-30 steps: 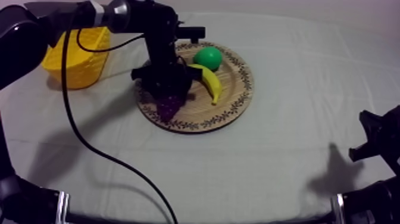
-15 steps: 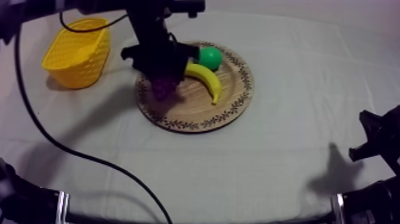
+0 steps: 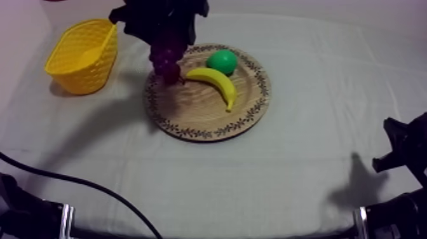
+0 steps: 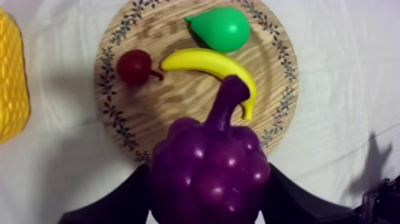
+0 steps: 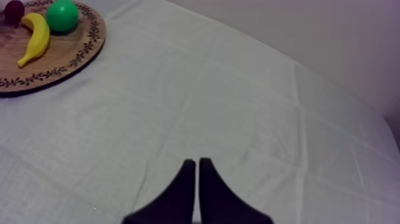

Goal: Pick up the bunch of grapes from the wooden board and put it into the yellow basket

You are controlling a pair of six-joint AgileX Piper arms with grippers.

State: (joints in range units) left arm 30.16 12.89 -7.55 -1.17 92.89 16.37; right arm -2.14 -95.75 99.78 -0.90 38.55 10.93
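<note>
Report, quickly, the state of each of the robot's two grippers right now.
Left black two-fingered gripper: shut on the purple toy bunch of grapes, held above the round wooden board.
Right black two-fingered gripper: shut on nothing, over the grey-white cloth.

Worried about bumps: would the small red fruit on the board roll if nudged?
Probably: the small red fruit looks round and lies loose on the flat wooden board, though its thin stem may check it. It looks smooth, so perhaps slippery to pinch.
</note>
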